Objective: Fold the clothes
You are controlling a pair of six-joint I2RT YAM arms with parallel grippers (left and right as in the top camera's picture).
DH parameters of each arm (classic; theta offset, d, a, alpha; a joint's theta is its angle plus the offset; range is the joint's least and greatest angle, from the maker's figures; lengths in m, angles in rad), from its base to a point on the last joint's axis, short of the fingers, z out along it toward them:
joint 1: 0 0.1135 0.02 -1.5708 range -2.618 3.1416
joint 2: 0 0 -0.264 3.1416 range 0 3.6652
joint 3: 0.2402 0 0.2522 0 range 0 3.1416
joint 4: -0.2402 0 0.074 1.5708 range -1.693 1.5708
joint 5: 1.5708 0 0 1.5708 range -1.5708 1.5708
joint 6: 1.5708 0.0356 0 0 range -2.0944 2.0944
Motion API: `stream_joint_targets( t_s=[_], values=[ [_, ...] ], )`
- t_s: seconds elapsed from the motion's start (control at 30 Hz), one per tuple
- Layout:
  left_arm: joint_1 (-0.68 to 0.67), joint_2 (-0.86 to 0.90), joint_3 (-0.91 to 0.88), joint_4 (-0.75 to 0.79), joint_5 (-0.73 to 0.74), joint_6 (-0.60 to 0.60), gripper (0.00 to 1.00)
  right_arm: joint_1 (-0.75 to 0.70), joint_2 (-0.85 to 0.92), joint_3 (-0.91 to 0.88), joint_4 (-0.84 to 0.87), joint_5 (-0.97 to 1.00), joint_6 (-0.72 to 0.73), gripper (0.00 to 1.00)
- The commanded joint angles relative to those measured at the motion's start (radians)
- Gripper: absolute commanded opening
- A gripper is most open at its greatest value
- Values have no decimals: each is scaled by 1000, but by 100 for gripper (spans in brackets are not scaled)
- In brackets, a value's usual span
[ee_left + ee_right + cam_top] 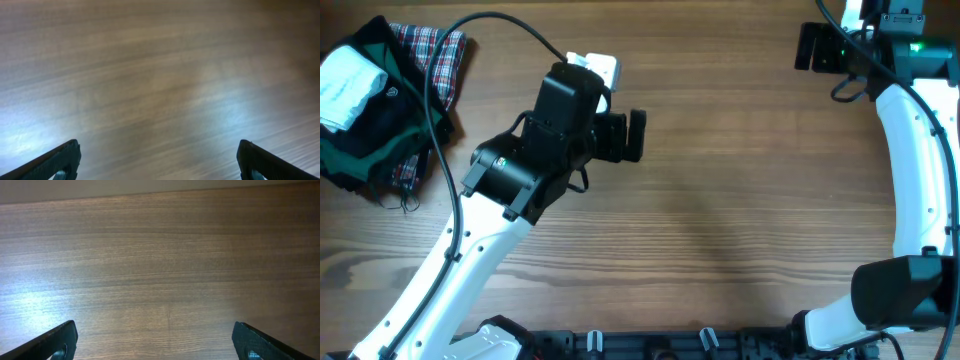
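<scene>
The clothes, a small white ribbed garment, lie on top of a dark pile at the far left of the overhead view. My left gripper hangs over bare table right of that pile, well apart from it. It is open and holds nothing. In the left wrist view the left gripper shows only blurred wood between its fingertips. My right gripper stands at the far right back corner, open and holding nothing. In the right wrist view the right gripper also frames only wood grain.
A black-and-green garment forms the pile under the white piece. A red plaid cloth lies at its back edge. The wooden table spreads between the two arms. Black mounts run along the front edge.
</scene>
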Motion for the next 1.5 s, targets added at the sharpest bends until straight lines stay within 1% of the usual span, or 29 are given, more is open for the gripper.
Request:
stream_joint_targets(
  t_s=[0.0, 0.1, 0.23, 0.3, 0.37, 0.4, 0.5, 0.67, 0.77, 0.87, 1.0, 1.1, 1.23, 1.37, 1.47],
  values=[
    [-2, 2, 8, -36, -37, 96, 100, 0, -18, 24, -1, 17, 13, 100],
    [26, -14, 8, -18, -60, 96, 100, 0, -18, 23, -1, 17, 13, 100],
    [111, -85, -7, 33, -46, 96, 100, 0, -18, 24, -1, 17, 13, 100],
    [178, -141, -42, 87, -1, 96, 100, 0, -18, 23, -1, 17, 13, 100],
    [264, -208, -105, 171, 82, 97, 100, 0, -18, 23, -1, 17, 14, 100],
    [314, -251, -154, 227, 134, 97, 100, 0, -18, 24, -1, 17, 13, 100],
    [394, -360, -294, 361, 196, 96, 100, 0, -18, 24, -1, 17, 13, 100],
    [437, -600, -612, 605, 200, 90, 100, 0, -18, 24, -1, 17, 13, 100],
    [476, -745, -799, 724, 201, 51, 100, 0, -18, 24, -1, 17, 13, 100],
    [520, -875, -966, 803, 205, -4, 100, 0, -18, 23, -1, 18, 13, 100],
    [551, -1036, -1128, 816, 216, -18, 100, 2, -18, 24, -1, 17, 14, 100],
    [568, -1113, -1201, 817, 217, -18, 100, 2, -18, 24, -1, 17, 14, 100],
    [600, -1165, -1268, 815, 235, -18, 100, 2, -18, 24, -1, 17, 13, 100],
    [623, -1204, -1313, 813, 238, -60, 100, 2, -18, 23, -1, 17, 13, 100],
    [625, -1242, -1347, 813, 238, -63, 100, 2, -18, 24, -1, 17, 13, 100]
  ],
)
